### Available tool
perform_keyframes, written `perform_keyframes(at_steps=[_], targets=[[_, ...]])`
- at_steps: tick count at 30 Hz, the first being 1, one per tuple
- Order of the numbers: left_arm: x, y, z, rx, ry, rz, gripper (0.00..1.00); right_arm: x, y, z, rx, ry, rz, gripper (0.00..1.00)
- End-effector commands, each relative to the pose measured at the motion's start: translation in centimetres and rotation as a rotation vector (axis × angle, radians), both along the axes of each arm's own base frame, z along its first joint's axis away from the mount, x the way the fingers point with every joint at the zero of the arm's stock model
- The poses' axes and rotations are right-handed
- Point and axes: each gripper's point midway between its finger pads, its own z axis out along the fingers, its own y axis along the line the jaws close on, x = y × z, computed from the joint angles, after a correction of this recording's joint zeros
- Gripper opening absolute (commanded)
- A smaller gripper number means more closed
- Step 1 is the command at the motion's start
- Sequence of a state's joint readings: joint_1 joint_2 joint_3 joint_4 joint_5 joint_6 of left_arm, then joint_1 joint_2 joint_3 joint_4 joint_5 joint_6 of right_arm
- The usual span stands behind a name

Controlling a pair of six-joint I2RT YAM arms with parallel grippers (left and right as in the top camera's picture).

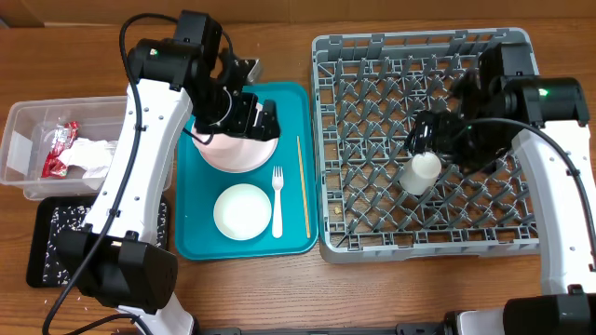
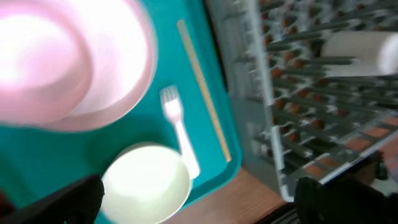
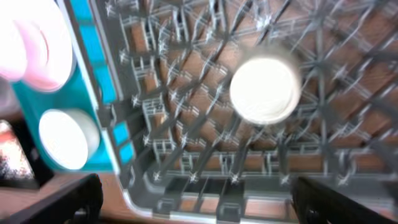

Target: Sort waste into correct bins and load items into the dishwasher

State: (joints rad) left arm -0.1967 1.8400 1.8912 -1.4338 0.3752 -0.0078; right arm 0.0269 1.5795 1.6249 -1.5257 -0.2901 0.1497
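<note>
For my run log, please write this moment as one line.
left gripper open over plate | right gripper open by cup | cup in rack | bowl, fork, chopstick on tray

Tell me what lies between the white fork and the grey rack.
In the overhead view, a thin wooden chopstick lies lengthwise on the teal tray, between the fork and the rack.

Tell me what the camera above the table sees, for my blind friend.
The right gripper hangs open over a small white cup resting in the grey dish rack. The left gripper hovers open over a pink plate on the teal tray, beside a bowl, fork and chopstick. A clear tub holds a red wrapper.
</note>
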Motion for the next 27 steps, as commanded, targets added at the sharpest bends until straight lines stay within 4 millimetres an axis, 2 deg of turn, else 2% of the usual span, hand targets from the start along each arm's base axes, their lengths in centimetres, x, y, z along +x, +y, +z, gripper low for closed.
perform_keyframes(at_steps=[1, 4, 7, 9, 10, 14, 20, 24, 27], targets=[[-1.0, 3.3, -0.5, 0.184, 0.031, 0.137, 1.00, -0.8, 0.9, 0.6, 0.048, 0.012, 0.034, 1.00], [-2.4, 4.2, -1.4, 0.238, 0.095, 0.156, 0.99, -0.8, 0.9, 0.6, 0.048, 0.013, 0.034, 1.00], [-3.5, 4.7, -3.2, 0.269, 0.166, 0.194, 0.89, -0.9, 0.9, 0.6, 0.048, 0.015, 0.034, 1.00], [-4.4, 4.9, -4.9, 0.286, 0.214, 0.199, 0.88, -1.0, 0.9, 0.6, 0.047, 0.021, 0.034, 1.00], [-5.2, 5.1, -6.7, 0.299, 0.255, 0.194, 0.89, -1.2, 0.7, 0.5, 0.037, 0.030, 0.033, 1.00], [-7.0, 5.5, -10.5, 0.321, 0.328, 0.189, 0.88, -1.4, -0.1, 0.2, -0.014, 0.041, 0.026, 1.00], [-10.0, 6.1, -15.0, 0.347, 0.412, 0.183, 0.87, -1.5, -0.2, 0.2, -0.016, 0.045, 0.026, 1.00], [-10.8, 6.3, -16.7, 0.350, 0.421, 0.182, 0.82, -1.5, -0.2, 0.2, -0.016, 0.045, 0.026, 1.00], [-10.8, 6.3, -17.2, 0.348, 0.413, 0.187, 0.73, -1.5, -0.2, 0.2, -0.017, 0.045, 0.026, 1.00]])
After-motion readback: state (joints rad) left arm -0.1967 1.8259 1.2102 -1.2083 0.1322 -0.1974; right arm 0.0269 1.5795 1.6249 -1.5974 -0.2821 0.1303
